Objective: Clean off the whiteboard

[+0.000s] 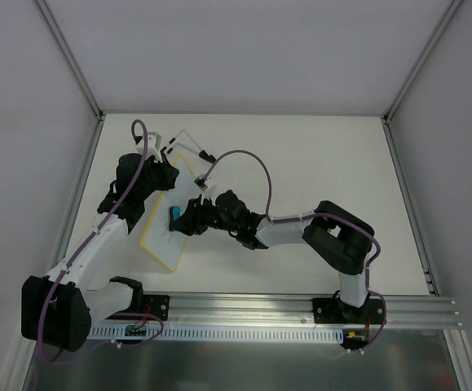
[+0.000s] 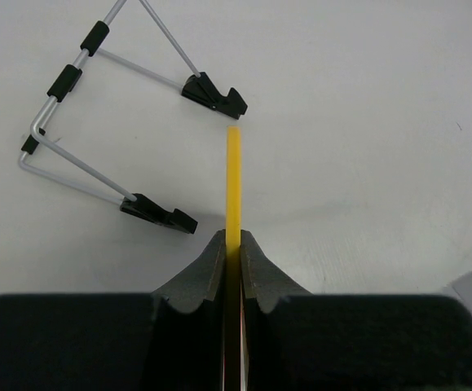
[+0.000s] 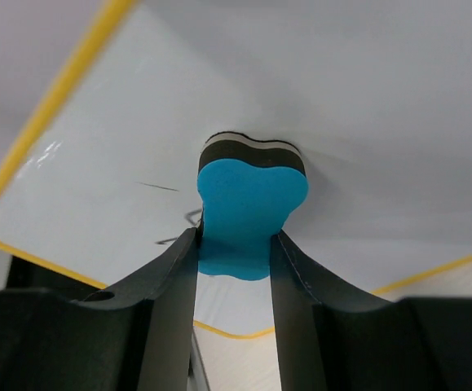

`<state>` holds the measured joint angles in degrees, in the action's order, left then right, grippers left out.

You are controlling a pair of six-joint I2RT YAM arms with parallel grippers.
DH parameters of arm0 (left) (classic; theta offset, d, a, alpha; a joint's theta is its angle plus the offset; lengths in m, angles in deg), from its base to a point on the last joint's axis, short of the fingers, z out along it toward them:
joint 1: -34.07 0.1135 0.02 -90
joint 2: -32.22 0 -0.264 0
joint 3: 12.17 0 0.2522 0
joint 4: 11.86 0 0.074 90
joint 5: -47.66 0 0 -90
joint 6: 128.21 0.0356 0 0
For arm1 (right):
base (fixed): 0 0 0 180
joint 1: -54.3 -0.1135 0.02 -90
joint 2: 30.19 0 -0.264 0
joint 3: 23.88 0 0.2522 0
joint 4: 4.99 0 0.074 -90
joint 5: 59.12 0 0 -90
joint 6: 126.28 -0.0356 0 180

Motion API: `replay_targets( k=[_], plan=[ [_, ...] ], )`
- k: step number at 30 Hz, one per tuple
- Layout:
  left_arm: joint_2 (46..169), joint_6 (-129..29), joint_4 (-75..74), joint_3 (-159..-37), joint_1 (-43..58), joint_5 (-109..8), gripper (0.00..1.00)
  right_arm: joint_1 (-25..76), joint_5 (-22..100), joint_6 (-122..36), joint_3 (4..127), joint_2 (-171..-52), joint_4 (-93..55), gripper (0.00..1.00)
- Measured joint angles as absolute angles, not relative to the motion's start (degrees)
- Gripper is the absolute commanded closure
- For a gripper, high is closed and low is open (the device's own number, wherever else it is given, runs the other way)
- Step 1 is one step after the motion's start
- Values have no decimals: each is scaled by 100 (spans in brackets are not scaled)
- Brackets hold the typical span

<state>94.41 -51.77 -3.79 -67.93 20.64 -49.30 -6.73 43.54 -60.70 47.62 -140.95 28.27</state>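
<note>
The whiteboard (image 1: 161,240) sits in the left half of the worktop, about midway between the near and far edges. One corner points toward the near edge. It is off its stand and tilted, and I cannot tell whether its lower corner touches the table.

The left gripper (image 1: 164,175) has its jaws closed on the board's far-left edge. In the left wrist view the left gripper (image 2: 233,244) pinches the board, which shows edge-on as a thin yellow strip (image 2: 233,175) running straight out from between the fingers.

The right gripper (image 1: 180,218) reaches in from the right, its jaws clamped on a blue eraser (image 1: 173,217). In the right wrist view the right gripper (image 3: 236,244) holds the eraser (image 3: 250,199) by its sides, with its dark felt face pressed against the white surface of the board (image 3: 121,122). A few thin black marks (image 3: 159,187) lie on the board just left of the eraser.

The wire stand (image 1: 185,145), with black feet, lies near the far-left corner, just beyond the board and apart from it. It shows in the left wrist view too (image 2: 97,122).
</note>
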Motion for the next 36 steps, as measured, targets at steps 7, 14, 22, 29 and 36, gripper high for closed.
replay_targets(
  k=[7, 14, 22, 29, 36],
  plan=[
    [9470, -5171, -379, -6793, 2064, -4932, 100, -1008, 4267, -6061, 5085, -13789, 2785, 100],
    [9474, -5112, -375, -6793, 2066, -4932, 100, -1097, 4168, -6088, 5153, -13759, 2768, 100],
    [9485, -5217, -344, -6793, 2051, -4958, 100, -944, 3910, -6566, 4154, -13831, 3161, 100],
    [9485, -5254, -331, -6793, 2049, -4960, 100, -798, 3712, -6717, 3743, -13984, 3076, 100],
    [9485, -5265, -331, -6791, 2049, -4958, 100, -911, 3716, -6719, 4019, -13986, 3028, 100]
  ],
)
